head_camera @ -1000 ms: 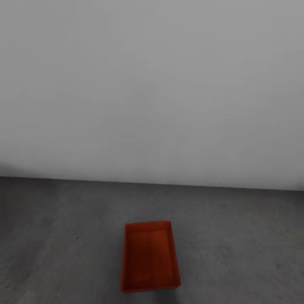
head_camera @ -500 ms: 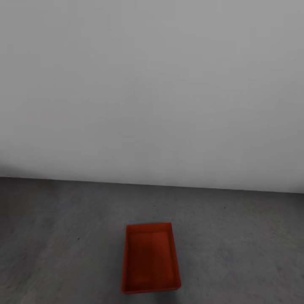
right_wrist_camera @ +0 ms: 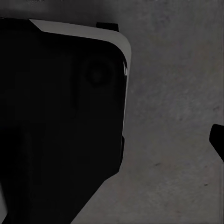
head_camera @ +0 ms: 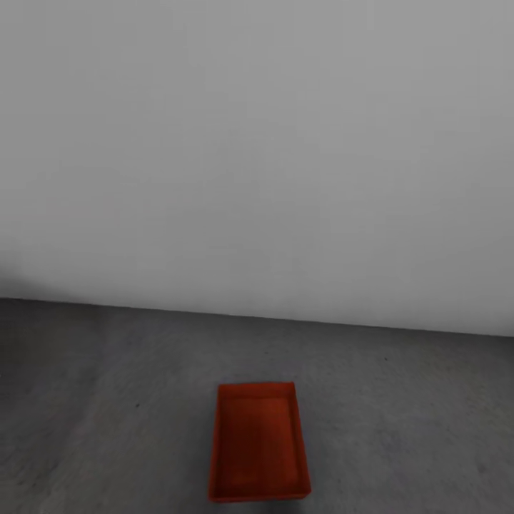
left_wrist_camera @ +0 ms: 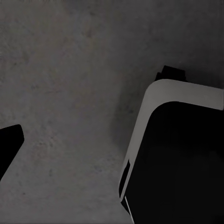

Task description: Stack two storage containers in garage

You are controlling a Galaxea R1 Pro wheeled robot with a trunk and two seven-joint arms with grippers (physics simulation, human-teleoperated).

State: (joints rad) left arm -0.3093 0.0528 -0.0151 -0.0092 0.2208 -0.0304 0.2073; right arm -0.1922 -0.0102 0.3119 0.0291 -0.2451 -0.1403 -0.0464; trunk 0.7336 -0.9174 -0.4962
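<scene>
Setting: the head camera is looking down at a dark grey concrete floor (head_camera: 107, 400) meeting a plain pale wall (head_camera: 257, 143); this is reading as the garage.
Task object: one orange-red storage container (head_camera: 260, 442) is sitting open side up on the floor, near the lower edge of the head view, well apart from the wall.
Handling, as judged: the bin is looking rigid, light and smooth-walled, so probably slippery; a pinch over the rim of a short wall, or one on each long wall, is appearing the soundest hold.
Robot base: a black body with a pale rounded edge (left_wrist_camera: 161, 107) is showing above the floor in both wrist views.
Grippers: one dark fingertip (left_wrist_camera: 9, 142) is entering the left wrist view; whether either gripper is apart or together cannot be told.
Progress, as judged: stacking is not yet done.
</scene>
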